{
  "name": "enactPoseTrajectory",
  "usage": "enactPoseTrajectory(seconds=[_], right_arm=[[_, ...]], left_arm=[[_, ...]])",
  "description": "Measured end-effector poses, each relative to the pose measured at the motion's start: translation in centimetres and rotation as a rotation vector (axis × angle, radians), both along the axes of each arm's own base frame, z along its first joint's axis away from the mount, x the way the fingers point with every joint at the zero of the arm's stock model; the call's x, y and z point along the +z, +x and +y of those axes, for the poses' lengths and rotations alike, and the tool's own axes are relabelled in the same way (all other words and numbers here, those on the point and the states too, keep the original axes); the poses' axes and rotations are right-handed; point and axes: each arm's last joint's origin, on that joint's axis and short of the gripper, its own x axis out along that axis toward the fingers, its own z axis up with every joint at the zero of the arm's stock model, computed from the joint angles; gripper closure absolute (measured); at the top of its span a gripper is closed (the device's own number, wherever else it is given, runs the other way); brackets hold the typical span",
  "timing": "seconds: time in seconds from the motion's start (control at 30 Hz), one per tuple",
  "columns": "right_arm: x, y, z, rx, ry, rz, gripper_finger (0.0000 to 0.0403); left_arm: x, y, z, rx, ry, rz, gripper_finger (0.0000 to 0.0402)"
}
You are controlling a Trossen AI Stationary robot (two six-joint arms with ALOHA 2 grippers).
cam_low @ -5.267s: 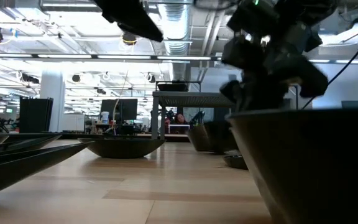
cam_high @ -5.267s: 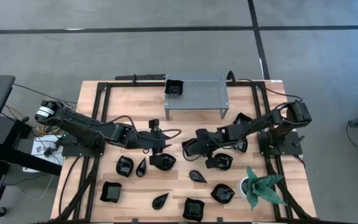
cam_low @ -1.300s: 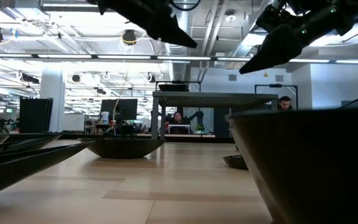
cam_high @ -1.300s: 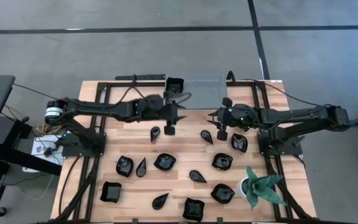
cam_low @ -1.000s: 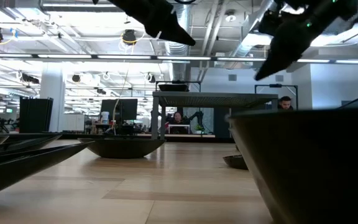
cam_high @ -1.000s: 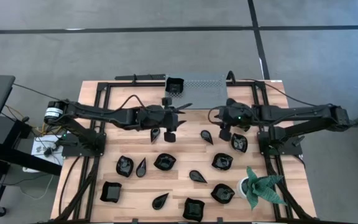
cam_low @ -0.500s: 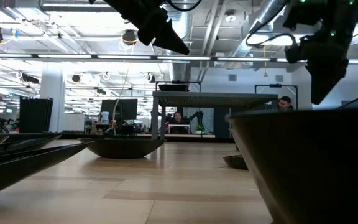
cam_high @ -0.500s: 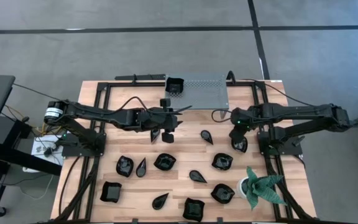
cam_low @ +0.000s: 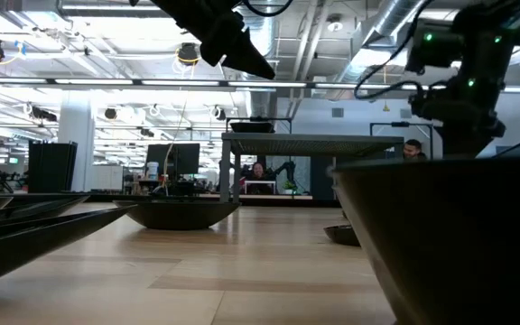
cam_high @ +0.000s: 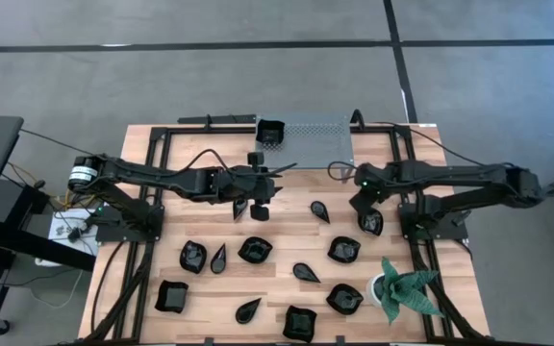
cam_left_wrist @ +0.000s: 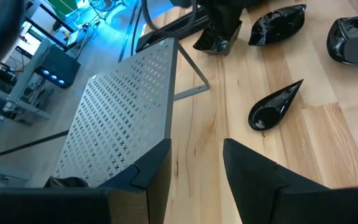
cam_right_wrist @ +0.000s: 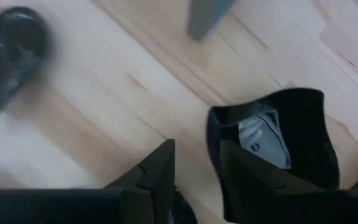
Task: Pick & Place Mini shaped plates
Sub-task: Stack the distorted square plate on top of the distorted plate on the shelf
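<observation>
Patience suits this step: my right gripper [cam_high: 359, 199] hangs with narrowly parted, empty fingers just over the small glossy black square dish [cam_right_wrist: 277, 140] that sits near the right edge of the pale wooden worktop [cam_high: 287, 231], by the right front leg of the grey perforated metal shelf [cam_high: 306, 140]. One finger looks set to pass inside the near rim and the other outside it, so I judge the good move is a straight descent, pinching only that wall and lifting level so the dish does not tip or skate across the wood. My left gripper [cam_high: 262, 188] waits empty, fingers apart, over the middle of the worktop in front of the shelf, with a black teardrop dish [cam_left_wrist: 274, 106] lying ahead of it. One black square dish [cam_high: 270, 133] already rests on the shelf's left end; the other black dishes lie scattered toward the front edge, beside the green spiky plant [cam_high: 404, 289] at the front right corner. Compared with a second ago, my right gripper has swung away from the teardrop dish toward the right edge and now points down at the square one, while my left has barely moved.
</observation>
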Motion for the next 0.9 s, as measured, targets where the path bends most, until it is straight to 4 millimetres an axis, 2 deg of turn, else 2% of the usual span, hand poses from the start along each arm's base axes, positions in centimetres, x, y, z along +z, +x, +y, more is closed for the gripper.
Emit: enactPoseTrajectory(seconds=[0.53, 0.67, 0.83, 0.9], right_arm=[[-4.2, 1.6, -1.2, -0.043, 0.075, 0.266, 0.0282], [-4.8, 1.8, -1.2, -0.041, 0.110, 0.297, 0.0314], [-4.8, 1.8, -1.2, -0.028, 0.115, 0.313, 0.0388], [-4.4, 2.0, -0.9, 0.005, 0.113, 0.317, 0.0394]], left_arm=[[0.0, 0.0, 0.0, 0.000, 0.000, 0.000, 0.0255], [0.0, 0.0, 0.0, 0.000, 0.000, 0.000, 0.0255], [0.0, 0.0, 0.0, 0.000, 0.000, 0.000, 0.0255], [0.0, 0.0, 0.0, 0.000, 0.000, 0.000, 0.0255]])
